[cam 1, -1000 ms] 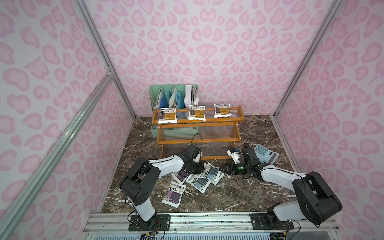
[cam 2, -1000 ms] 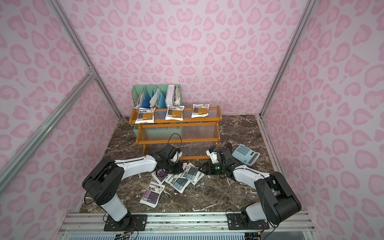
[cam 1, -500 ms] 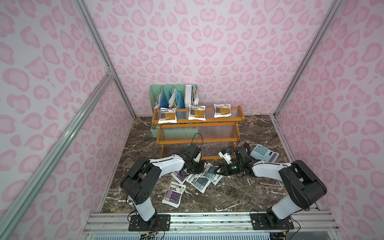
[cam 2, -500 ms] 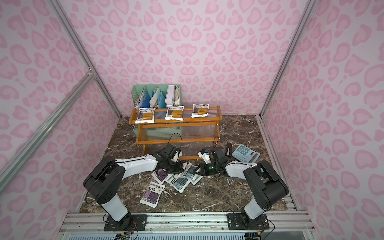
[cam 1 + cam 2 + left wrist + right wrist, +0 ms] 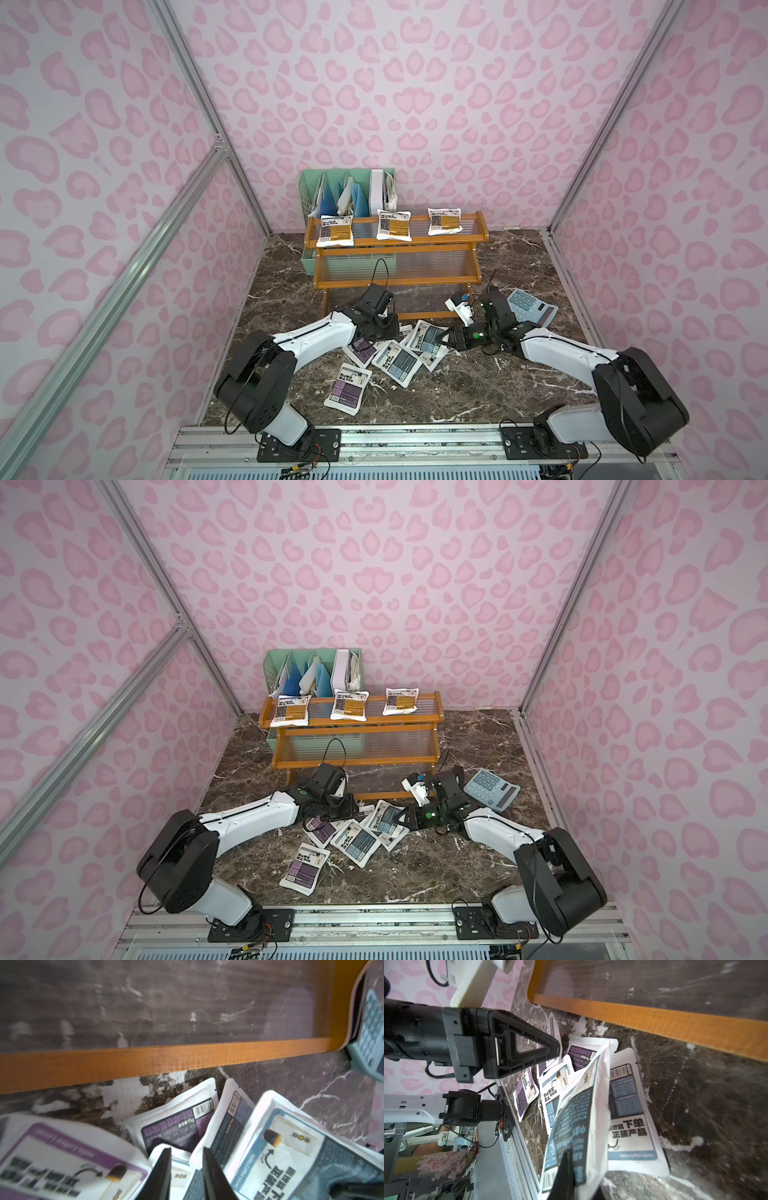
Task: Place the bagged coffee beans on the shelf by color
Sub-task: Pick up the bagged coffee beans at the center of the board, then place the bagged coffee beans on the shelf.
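Observation:
The shelf [image 5: 395, 241] carries three orange bagged coffee beans [image 5: 393, 225] on its top tier. Several purple and blue-grey pouches lie heaped on the floor in front of its lowest tier. My right gripper [image 5: 451, 337] is shut on the edge of a blue-grey pouch [image 5: 577, 1115], which stands tilted up off another blue-grey pouch [image 5: 627, 1115]. My left gripper [image 5: 187, 1153] hovers low over the heap's far side with its jaws a little apart, over the corner of a blue-grey pouch. A purple pouch [image 5: 174, 1124] lies just beyond it. One purple pouch [image 5: 348, 388] lies alone nearer the front.
A grey calculator [image 5: 530, 306] lies on the floor right of the shelf, close behind my right wrist. A mint-green file holder [image 5: 349, 195] stands behind the shelf at the back wall. The metal base rail [image 5: 415, 440] runs along the front edge.
My right gripper stayed at the heap's right edge and shut on a blue-grey pouch. My left gripper's jaws, shut before, have parted slightly; that arm shifted a little to the left.

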`<state>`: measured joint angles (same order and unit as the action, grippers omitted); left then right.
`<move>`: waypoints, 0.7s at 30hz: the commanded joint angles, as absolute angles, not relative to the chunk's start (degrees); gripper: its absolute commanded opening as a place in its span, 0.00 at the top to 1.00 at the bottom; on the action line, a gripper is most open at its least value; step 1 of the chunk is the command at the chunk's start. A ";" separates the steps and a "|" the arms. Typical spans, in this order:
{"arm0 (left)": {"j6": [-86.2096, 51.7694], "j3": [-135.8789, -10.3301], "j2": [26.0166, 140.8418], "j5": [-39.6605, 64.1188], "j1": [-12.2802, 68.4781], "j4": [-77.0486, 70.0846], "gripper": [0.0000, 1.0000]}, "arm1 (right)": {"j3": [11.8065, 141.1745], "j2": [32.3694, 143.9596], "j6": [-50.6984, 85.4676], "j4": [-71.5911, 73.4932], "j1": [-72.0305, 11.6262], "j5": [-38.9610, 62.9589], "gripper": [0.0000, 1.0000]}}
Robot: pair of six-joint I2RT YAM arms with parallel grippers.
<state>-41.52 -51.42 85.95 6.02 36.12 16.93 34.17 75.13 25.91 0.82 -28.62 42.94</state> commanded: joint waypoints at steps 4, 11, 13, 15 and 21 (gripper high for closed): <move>-43.89 -51.22 80.59 -4.36 36.06 20.82 0.69 | 37.41 64.75 29.73 1.15 -27.19 38.42 1.00; -46.50 -48.55 78.02 -5.72 36.12 19.34 0.68 | 36.03 62.27 47.14 20.26 -25.76 20.61 1.00; -47.18 -47.89 77.55 -5.47 36.12 19.01 0.68 | 33.50 62.57 51.08 27.83 -26.60 15.48 1.00; -47.24 -47.64 77.02 -5.35 36.11 19.52 0.68 | 32.44 62.75 51.74 32.15 -27.95 10.44 1.00; -46.42 -47.03 73.98 -7.22 36.12 21.36 0.68 | 32.83 64.65 50.03 37.29 -29.56 2.49 1.00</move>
